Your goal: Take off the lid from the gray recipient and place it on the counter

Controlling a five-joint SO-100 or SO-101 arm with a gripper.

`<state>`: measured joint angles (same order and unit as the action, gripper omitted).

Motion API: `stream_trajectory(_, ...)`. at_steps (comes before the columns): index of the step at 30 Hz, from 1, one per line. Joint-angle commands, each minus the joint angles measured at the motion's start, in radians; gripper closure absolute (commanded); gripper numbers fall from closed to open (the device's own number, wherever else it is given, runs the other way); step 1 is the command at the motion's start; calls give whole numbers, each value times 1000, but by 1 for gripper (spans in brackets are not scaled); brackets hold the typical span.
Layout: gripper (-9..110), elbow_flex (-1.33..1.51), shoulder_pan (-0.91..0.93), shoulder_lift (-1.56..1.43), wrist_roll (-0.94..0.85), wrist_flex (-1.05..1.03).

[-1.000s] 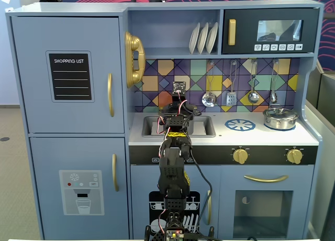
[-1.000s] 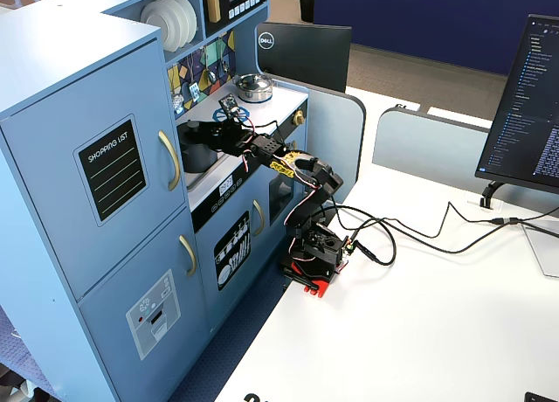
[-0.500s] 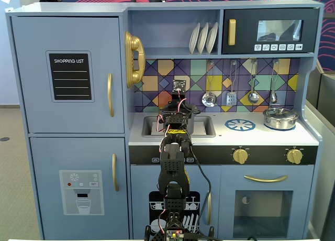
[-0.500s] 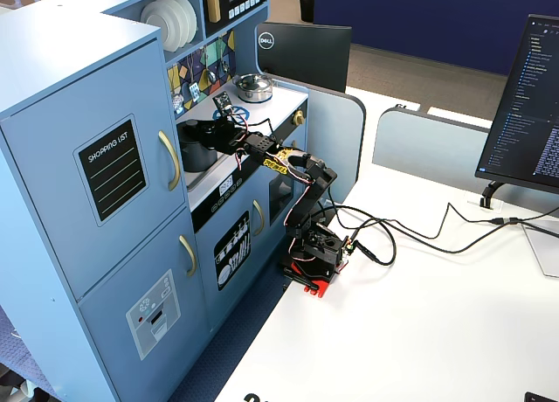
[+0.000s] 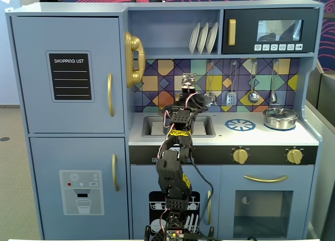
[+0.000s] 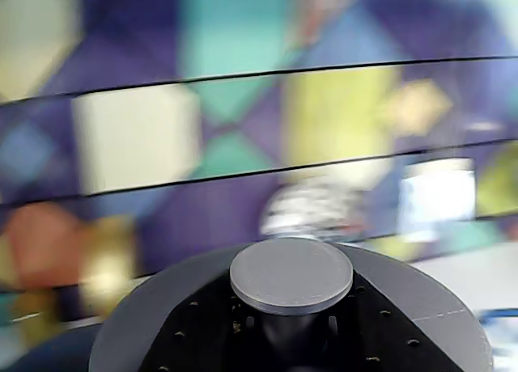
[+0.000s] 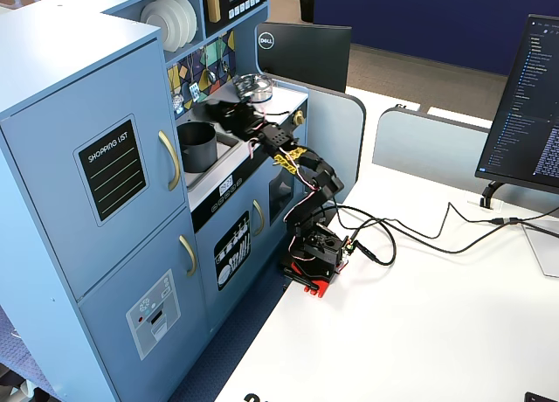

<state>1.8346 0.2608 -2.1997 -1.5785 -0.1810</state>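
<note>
In the wrist view the lid (image 6: pixel 137 327) fills the bottom edge, a matte dark-gray disc with its round knob (image 6: pixel 291 273) in the middle. My gripper (image 6: pixel 291 333) is shut on the stem under that knob. In a fixed view the gripper (image 7: pixel 225 114) holds the lid (image 7: pixel 218 110) in the air above and to the right of the gray recipient (image 7: pixel 196 146), which stands open-topped in the sink recess. From the front, the gripper (image 5: pixel 183 101) hangs over the sink (image 5: pixel 205 127) of the counter (image 5: pixel 272 137); the arm hides the recipient there.
A shiny steel pot (image 5: pixel 280 118) with its own lid stands at the counter's right end, beside the printed blue burner (image 5: pixel 240 125). Utensils (image 5: pixel 253 84) hang on the tiled back wall just behind the gripper. A shelf with plates (image 5: pixel 203 37) sits overhead.
The gripper has risen from the gray recipient with the lid in it and shifted right. The recipient now stands uncovered in the sink.
</note>
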Motion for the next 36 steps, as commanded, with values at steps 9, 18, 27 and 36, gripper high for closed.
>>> stream_trajectory(9,102,74,298,-106,60,54)
stream_trajectory(18,102,296,339,-9,54,302)
stream_trajectory(27,102,305,333,172,29,440)
stream_trajectory(36,102,216,322,380,11,540)
